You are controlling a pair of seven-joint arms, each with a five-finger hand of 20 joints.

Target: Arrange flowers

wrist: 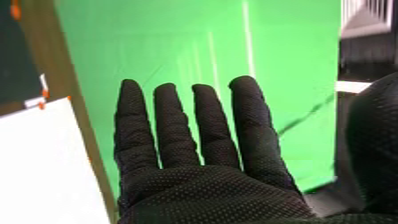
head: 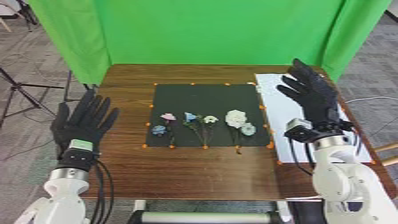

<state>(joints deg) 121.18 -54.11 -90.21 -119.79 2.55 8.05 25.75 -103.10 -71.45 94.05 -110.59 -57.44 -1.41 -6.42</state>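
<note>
In the head view, several flowers lie on a dark mat [head: 200,94]: a pink flower [head: 168,116] above a blue-grey one [head: 159,130] at left, a light blue flower [head: 190,116] beside a small white one [head: 210,119] in the middle, and a large white bloom [head: 235,118] next to a pale green one [head: 248,129] at right. My right hand [head: 314,98] is over the white sheet, right of the mat, fingers straight. My left hand [head: 78,125] is left of the mat, open and holding nothing. In the right wrist view, my right hand [wrist: 200,192] has its fingers extended.
The brown table [head: 187,175] carries a white sheet [head: 279,116] along its right side. Orange markers edge the mat. Green cloth [head: 213,32] hangs behind the table. Black cables run along both arms, and a tripod [head: 19,87] stands at the left.
</note>
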